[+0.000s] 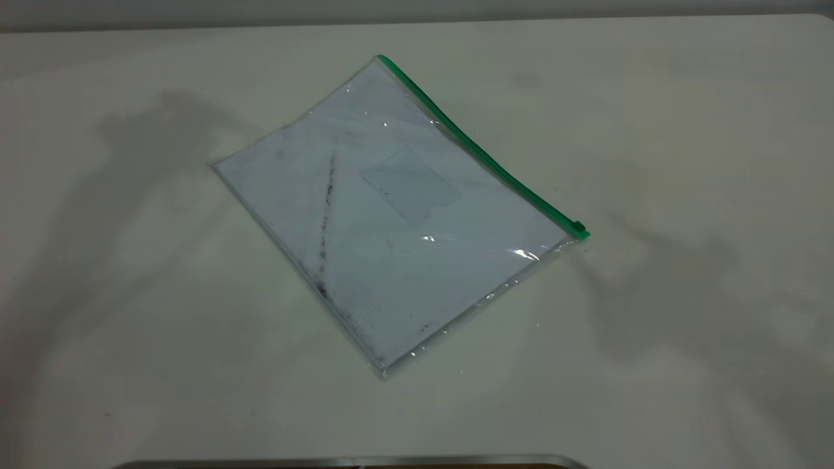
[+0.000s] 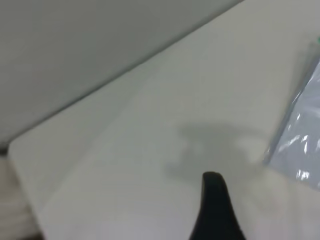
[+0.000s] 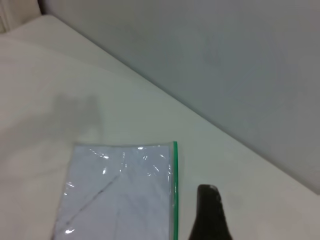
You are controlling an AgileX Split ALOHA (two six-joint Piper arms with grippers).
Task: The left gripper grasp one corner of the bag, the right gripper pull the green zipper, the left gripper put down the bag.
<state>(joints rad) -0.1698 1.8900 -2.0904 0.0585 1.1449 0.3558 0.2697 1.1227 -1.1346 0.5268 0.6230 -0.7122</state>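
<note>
The bag [image 1: 391,215] lies flat on the white table [image 1: 684,130], a clear pouch with white paper and a dark diagonal smudge. The green zipper [image 1: 482,153] runs along its far right edge, with the slider tab [image 1: 578,228] at the near end. The bag's far corner [image 1: 379,60] is where the strip ends. Neither gripper shows in the exterior view, only their shadows. The left gripper [image 2: 215,210] hovers over bare table beside the bag's edge [image 2: 302,150]. The right gripper [image 3: 210,215] hovers high above the table, well away from the zipper [image 3: 175,190] and the bag [image 3: 120,195].
A grey wall [image 3: 225,50] stands behind the table's far edge. A metal-edged object [image 1: 352,462] sits at the table's near edge. Bare table surrounds the bag on all sides.
</note>
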